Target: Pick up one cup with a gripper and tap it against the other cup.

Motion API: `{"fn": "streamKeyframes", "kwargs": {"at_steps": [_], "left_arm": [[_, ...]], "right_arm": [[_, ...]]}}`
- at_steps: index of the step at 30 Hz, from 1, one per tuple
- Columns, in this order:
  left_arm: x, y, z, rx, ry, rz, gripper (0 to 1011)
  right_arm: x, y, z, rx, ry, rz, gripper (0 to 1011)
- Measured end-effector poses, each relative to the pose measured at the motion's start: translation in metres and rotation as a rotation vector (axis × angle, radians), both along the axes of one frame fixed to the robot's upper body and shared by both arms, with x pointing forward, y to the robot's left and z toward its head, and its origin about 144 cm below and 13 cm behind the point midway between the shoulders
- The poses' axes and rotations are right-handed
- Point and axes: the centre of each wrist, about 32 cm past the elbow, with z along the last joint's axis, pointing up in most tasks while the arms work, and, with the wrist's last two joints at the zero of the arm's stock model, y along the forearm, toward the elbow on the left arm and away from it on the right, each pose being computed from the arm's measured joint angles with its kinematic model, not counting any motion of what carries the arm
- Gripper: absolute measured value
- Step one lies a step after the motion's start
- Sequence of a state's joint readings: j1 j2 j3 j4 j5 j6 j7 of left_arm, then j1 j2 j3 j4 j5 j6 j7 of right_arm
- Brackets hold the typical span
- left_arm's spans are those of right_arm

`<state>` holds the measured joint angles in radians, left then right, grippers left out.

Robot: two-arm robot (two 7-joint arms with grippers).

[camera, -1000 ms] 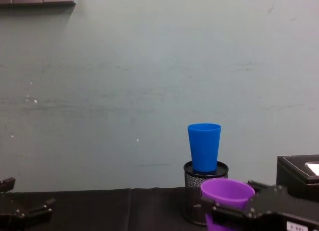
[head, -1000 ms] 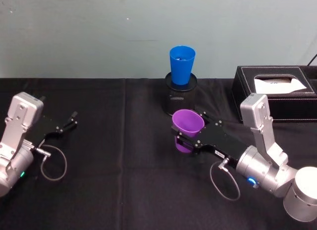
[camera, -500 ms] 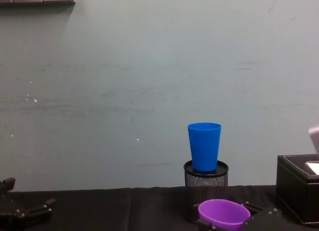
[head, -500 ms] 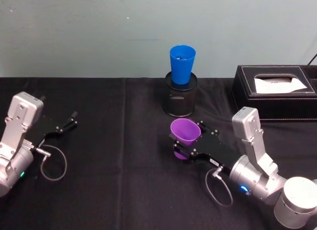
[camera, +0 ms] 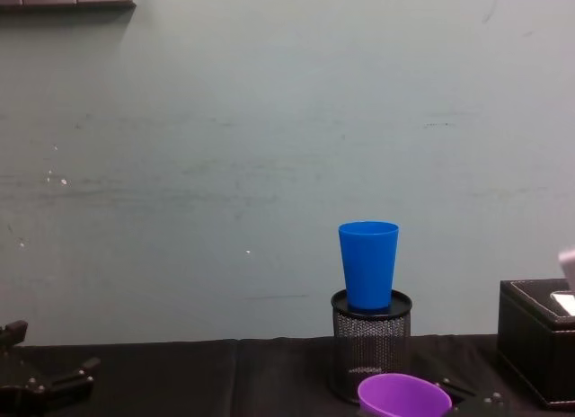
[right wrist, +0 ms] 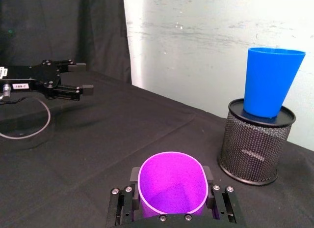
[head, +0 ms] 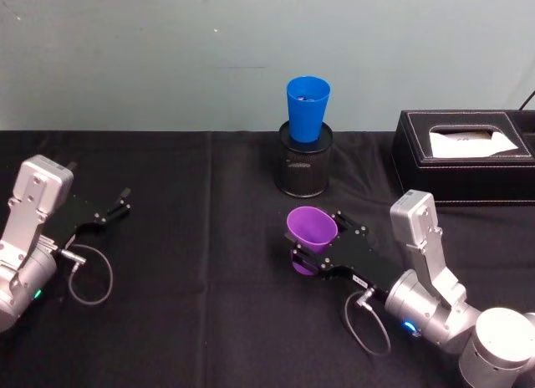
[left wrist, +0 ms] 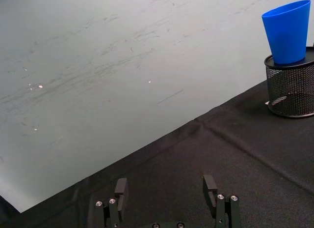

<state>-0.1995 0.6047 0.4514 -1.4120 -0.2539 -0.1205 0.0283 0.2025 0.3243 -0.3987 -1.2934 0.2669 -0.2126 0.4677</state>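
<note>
While the right gripper [head: 311,252] pinches the purple cup [head: 311,230] near the table, the blue cup [head: 307,109] stands beyond on a mesh holder [head: 304,171]. Right wrist view: blue cup higher, ahead. Left gripper [left wrist: 167,191] idles, jaws spread.

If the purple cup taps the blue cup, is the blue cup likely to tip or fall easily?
Probably yes. The blue cup stands upright with its narrow base on the flat top of the black mesh holder, raised above the table, so a sideways tap could tilt it. It looks like thin plastic, so likely light. The right gripper grips the purple cup; a gentle tap seems wiser.
</note>
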Motion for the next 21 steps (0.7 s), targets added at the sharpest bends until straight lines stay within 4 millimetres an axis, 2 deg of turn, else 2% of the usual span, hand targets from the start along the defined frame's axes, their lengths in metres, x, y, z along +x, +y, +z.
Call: {"fn": "streamKeyframes", "kwargs": {"at_steps": [19,21], "left_arm": [[0.0,0.0,0.0,0.0,0.0,0.0,1000],[0.0,0.0,0.0,0.0,0.0,0.0,1000]], "right_arm": [[-0.0041,-0.0016,-0.0036,0.005,0.007,-0.001,728],[-0.0041,-0.0016,-0.0036,0.005,0.007,-0.001,773]]}}
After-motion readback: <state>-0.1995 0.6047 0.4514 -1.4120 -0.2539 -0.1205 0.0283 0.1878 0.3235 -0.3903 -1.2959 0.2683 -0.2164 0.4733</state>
